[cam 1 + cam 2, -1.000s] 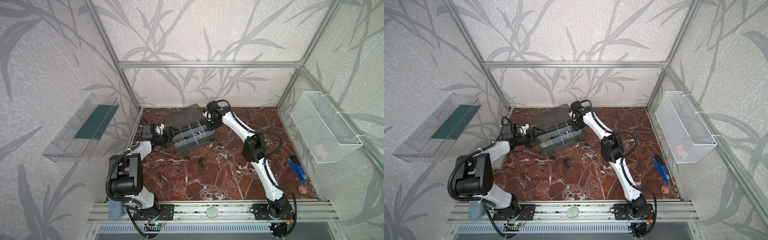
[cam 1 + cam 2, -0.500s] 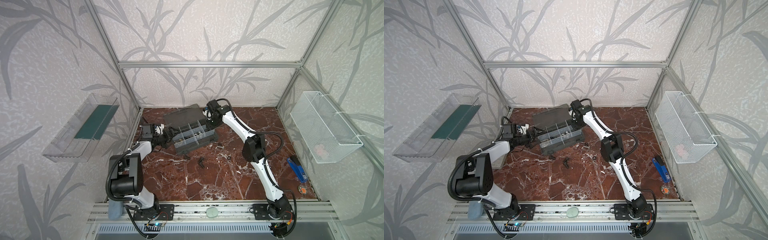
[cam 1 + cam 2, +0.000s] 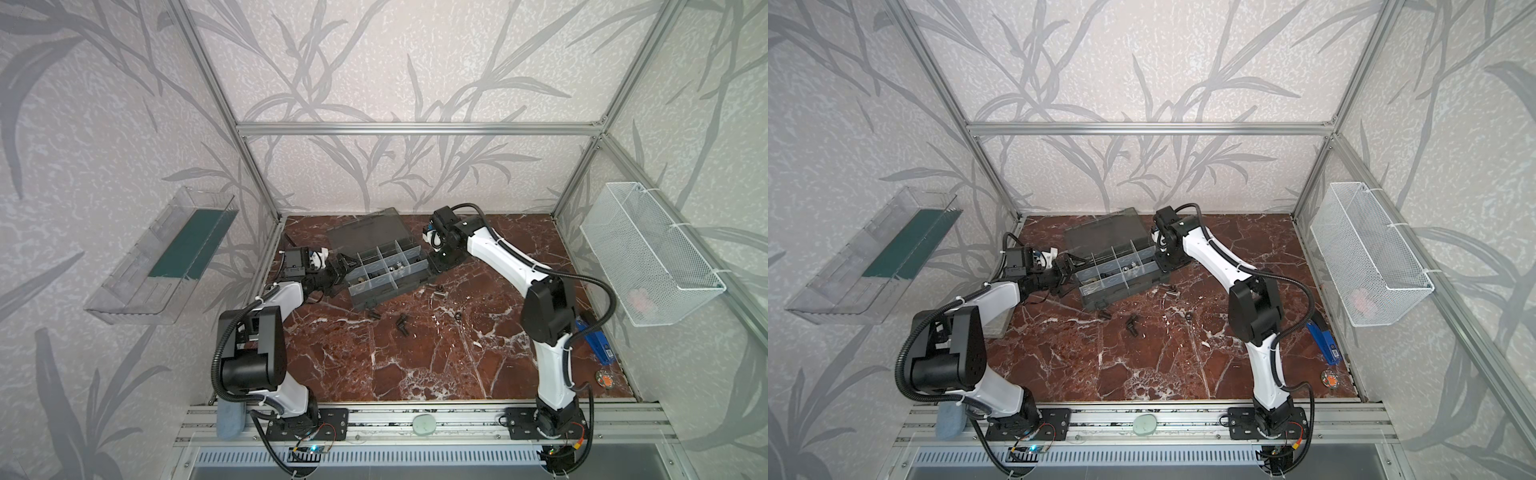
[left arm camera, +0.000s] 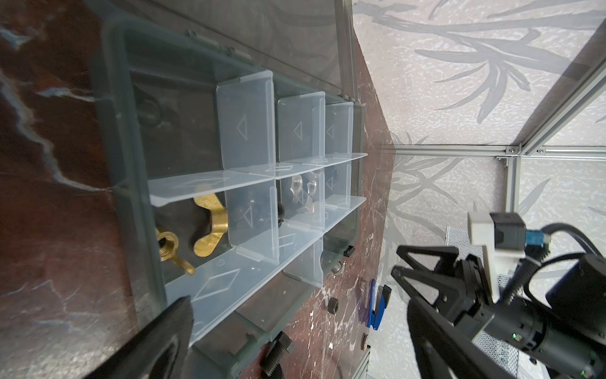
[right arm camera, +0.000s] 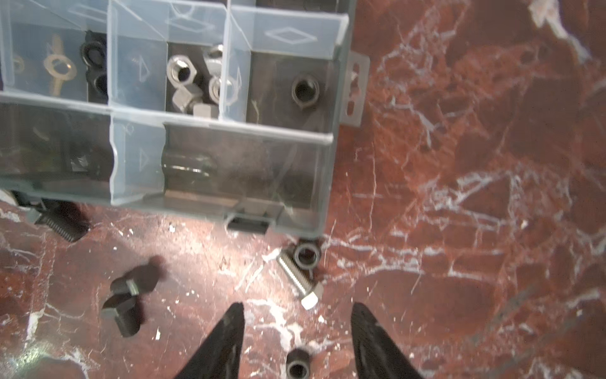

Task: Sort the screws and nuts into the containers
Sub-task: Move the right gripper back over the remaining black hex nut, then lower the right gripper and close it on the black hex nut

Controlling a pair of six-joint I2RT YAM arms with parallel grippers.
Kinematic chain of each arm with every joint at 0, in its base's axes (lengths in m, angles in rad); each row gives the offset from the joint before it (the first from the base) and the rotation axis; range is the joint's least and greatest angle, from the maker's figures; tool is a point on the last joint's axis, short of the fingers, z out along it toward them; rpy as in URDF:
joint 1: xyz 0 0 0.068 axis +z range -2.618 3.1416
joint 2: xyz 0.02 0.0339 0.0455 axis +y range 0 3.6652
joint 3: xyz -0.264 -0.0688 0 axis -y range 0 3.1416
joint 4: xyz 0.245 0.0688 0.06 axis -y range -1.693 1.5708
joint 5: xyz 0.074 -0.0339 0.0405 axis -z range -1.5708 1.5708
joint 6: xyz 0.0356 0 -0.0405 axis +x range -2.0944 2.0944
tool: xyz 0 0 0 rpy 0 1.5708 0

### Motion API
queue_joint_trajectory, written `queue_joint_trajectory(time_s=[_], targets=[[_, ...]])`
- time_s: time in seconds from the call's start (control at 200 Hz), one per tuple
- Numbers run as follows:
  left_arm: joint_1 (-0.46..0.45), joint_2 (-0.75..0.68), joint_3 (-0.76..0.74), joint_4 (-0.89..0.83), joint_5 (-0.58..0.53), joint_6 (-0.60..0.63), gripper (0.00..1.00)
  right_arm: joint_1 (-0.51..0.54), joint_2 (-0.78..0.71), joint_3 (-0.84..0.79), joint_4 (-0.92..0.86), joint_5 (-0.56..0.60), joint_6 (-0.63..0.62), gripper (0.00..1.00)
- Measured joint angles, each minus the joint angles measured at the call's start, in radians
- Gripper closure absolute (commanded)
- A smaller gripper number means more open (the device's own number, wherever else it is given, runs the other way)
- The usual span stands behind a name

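The right gripper [image 5: 298, 310] hangs by the right end of the case [image 5: 196, 206], fingers [image 5: 226, 341] spread and pinching nothing. Just past its tips a silver screw [image 5: 300, 282] lies on the table [image 5: 459, 197]. Its threaded end touches a black nut [image 5: 306, 254] that sits at the case's front right corner. A second nut [image 5: 297, 364], also black, lies on the table and shows in the gap between the fingers. Two black screws [image 5: 124, 302] lie together in front of the case's front wall, well to the side of the gripper, and a lone screw [image 5: 62, 220] lies right at that wall. The left gripper [image 3: 338, 270] sits at the case's left end, spread as wide as it goes; one finger [image 4: 164, 338] overlaps the case's end wall in the left wrist view, and I cannot tell whether it touches. The case stands askew near the table's back edge, left of the middle, its lid [image 3: 365, 228] open. In the middle row of cells [image 5: 272, 72], brass wing nuts [image 4: 210, 226] lie in the left-end cell, silver nuts [image 5: 193, 85] in a cell further right, and black nuts [image 5: 96, 65] by the divider between. The clear dividers [image 4: 244, 128] bear moulded triangles and diamonds. A blue object [image 3: 596, 345] near the table's right edge carries a white label too small to read.
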Motion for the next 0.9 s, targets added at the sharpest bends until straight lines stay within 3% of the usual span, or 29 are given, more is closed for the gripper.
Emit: queue_joint_trajectory(time_s=[0.19, 0.41, 0.9], targets=[[0.000, 0.000, 0.000, -0.007, -0.002, 0.000, 0.01, 0.000, -0.166, -0.303, 0.071, 0.000, 0.077, 0.41], [0.000, 0.000, 0.002, -0.013, -0.003, 0.000, 0.01, 0.000, -0.204, -0.546, 0.123, -0.013, 0.167, 0.40], [0.000, 0.000, 0.006, -0.019, -0.003, 0.003, 0.01, 0.000, -0.211, -0.630, 0.235, -0.045, 0.243, 0.41]])
